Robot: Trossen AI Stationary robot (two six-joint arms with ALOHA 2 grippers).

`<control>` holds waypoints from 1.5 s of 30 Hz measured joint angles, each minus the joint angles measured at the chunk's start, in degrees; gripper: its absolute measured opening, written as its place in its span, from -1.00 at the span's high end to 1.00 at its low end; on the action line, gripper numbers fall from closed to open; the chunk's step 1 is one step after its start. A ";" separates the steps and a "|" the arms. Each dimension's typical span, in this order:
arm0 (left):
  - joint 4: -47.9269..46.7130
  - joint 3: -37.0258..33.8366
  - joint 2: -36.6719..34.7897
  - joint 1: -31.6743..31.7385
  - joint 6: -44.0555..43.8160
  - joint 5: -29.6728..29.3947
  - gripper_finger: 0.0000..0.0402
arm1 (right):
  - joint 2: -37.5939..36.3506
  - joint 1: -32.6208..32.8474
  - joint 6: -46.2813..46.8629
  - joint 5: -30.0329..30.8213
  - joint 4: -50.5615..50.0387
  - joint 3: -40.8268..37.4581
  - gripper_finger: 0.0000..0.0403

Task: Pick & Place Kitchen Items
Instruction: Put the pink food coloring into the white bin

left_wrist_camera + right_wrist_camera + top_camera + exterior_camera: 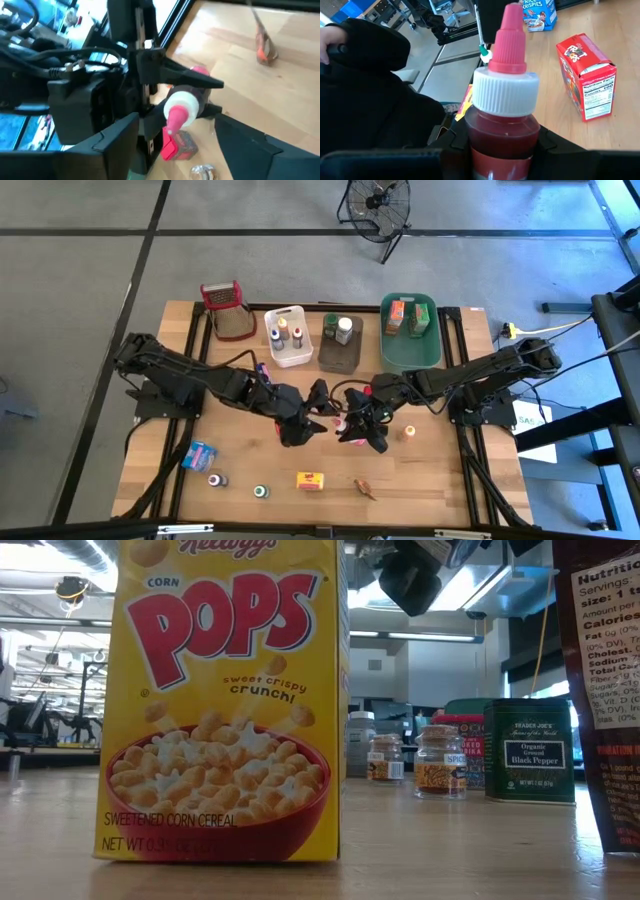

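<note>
At table centre, a red bottle [502, 120] with a pink nozzle is clamped by the right gripper [352, 425]; at its 9 o'clock, the left gripper [312, 412] is held open.

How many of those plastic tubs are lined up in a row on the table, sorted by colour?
White tub: 1
Brown tub: 1
Green tub: 1
Total: 3
In front of them, the right gripper is shut on a pink-capped bottle; the left gripper is open beside it.
</note>
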 joint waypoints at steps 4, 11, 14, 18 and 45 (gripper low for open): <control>-0.01 0.00 -0.02 1.27 0.75 7.20 -0.35 | 0.00 0.00 -0.71 0.04 0.36 0.00 0.49; 0.79 0.00 -0.02 3.05 1.42 13.35 -0.35 | 0.00 -0.03 -1.95 -0.31 1.92 0.00 0.49; 0.82 0.00 -0.02 3.13 3.36 13.47 -0.35 | 0.00 -0.26 -2.05 -2.08 2.48 0.00 0.49; 2.30 0.00 0.33 3.17 4.24 15.36 -0.35 | 0.00 -0.26 -2.41 -2.80 3.56 0.00 0.49; 8.42 -0.02 5.07 4.24 6.86 16.00 -0.14 | 0.00 -0.31 -3.45 -3.15 3.42 0.00 0.49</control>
